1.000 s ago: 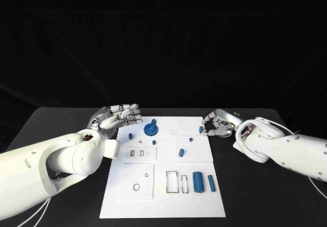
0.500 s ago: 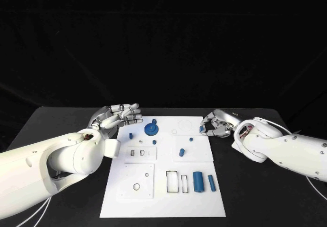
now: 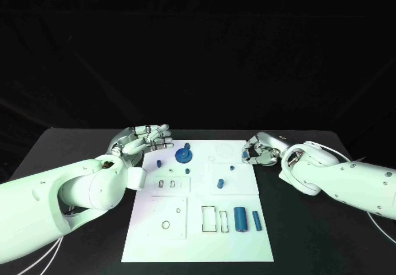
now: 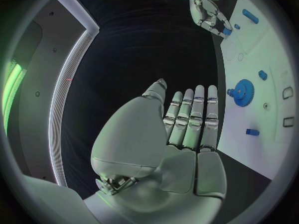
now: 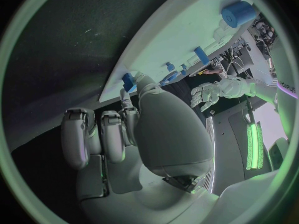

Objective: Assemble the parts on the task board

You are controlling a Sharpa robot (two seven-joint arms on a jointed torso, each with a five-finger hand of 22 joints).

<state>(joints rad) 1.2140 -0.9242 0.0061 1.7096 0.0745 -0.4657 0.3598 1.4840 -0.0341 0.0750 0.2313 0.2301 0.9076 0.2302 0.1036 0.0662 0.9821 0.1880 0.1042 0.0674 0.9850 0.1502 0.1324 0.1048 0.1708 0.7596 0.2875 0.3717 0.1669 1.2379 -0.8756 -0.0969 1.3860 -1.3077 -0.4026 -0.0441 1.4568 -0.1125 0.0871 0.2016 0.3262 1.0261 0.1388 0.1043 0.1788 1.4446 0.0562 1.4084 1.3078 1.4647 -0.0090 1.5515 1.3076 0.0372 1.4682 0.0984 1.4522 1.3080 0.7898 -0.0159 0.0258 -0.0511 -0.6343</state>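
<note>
The white task board (image 3: 198, 240) lies mid-table. On it are a blue gear (image 3: 182, 154), several small blue pegs such as one at mid-board (image 3: 220, 184), a thick blue cylinder (image 3: 239, 219) and a slimmer one (image 3: 257, 221). My left hand (image 3: 145, 137) hovers off the board's far left corner, fingers straight and apart (image 4: 190, 119), holding nothing. My right hand (image 3: 261, 150) is curled at the board's far right edge and pinches a small blue part (image 3: 245, 155) between thumb and fingertip (image 5: 127, 79); the left wrist view shows that part (image 4: 227, 31) under the right hand (image 4: 209, 12).
Empty rectangular slots (image 3: 211, 219) sit beside the cylinders, and a square plate with a hole (image 3: 166, 220) fills the board's near left. Black table (image 3: 313, 240) surrounds the board on both sides.
The right hand has stayed almost still at the board's far right edge, still curled on the small blue part. The left hand has stayed almost still.
</note>
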